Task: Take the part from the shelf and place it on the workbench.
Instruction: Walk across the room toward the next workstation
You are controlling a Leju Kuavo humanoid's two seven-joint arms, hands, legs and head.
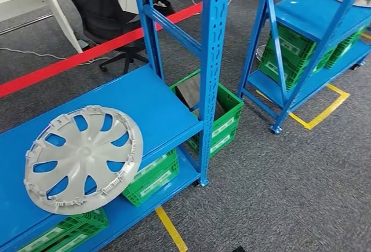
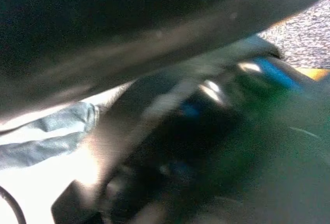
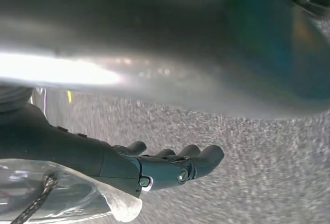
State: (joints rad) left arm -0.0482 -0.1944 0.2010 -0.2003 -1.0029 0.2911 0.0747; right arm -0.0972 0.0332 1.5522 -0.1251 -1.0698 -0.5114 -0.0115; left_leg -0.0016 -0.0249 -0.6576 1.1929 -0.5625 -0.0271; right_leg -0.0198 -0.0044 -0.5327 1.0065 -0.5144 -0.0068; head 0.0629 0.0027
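The part, a silver-grey wheel cover (image 1: 83, 158) with curved spokes, lies flat on the middle board of the blue shelf (image 1: 153, 101), near its front edge at the left of the head view. Nothing touches it. My right hand (image 3: 171, 165) hangs over grey carpet with its dark fingers stretched out and nothing in them. The left wrist view is dark and blurred; a dark shape there may be my left hand (image 2: 163, 147), and I cannot tell how its fingers lie.
A blue upright post (image 1: 212, 61) stands at the shelf's right front corner. Green crates (image 1: 153, 176) sit on the lowest board, another (image 1: 221, 119) behind the post. A second blue rack (image 1: 306, 32) stands at the right across open carpet. A black office chair (image 1: 105, 14) is behind the red barrier tape.
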